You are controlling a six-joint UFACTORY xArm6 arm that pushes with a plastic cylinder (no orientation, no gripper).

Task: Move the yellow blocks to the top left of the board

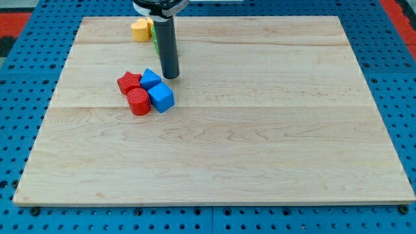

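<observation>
Yellow block (139,29) and sliver of green block, orientation unclear

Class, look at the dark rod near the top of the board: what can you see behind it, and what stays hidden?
Behind the rod a green block shows only as a thin sliver, shape hidden. Left of it sits a yellow block. My tip is just right of the upper blue block.

My tip (170,76) sits just right of the four clustered blocks (145,91); another block (139,30) lies near the board's (260,130) top edge (upper left), behind my rod.
</observation>
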